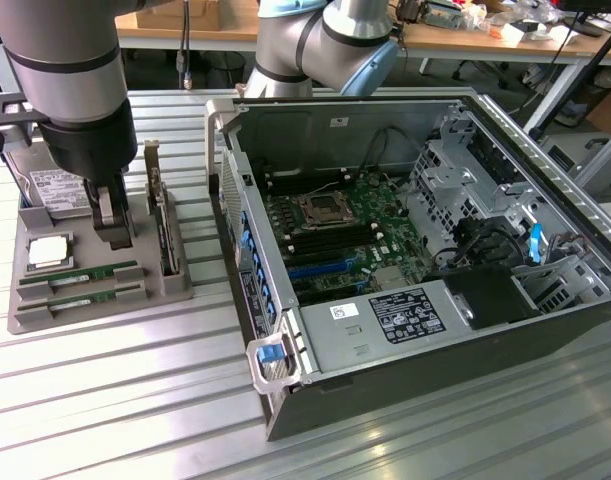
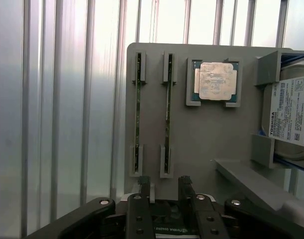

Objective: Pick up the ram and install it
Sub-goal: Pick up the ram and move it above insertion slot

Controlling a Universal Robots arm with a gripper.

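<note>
Exterior view: ribbed metal table point(image 1: 115, 400), wooden desks point(image 1: 465, 38) behind; fingers point(image 2: 144, 185) apart, empty, over tray point(image 1: 85, 306).

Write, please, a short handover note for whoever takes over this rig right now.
Gripper: open and empty, hovering over the grey tray.
Ram: one ram stick and the second ram stick stand on edge, side by side, in their tray slots.
Computer case: open, to the exterior view's right of the tray.
Done: nothing picked up yet.
Left: the whole pick and install.
</note>
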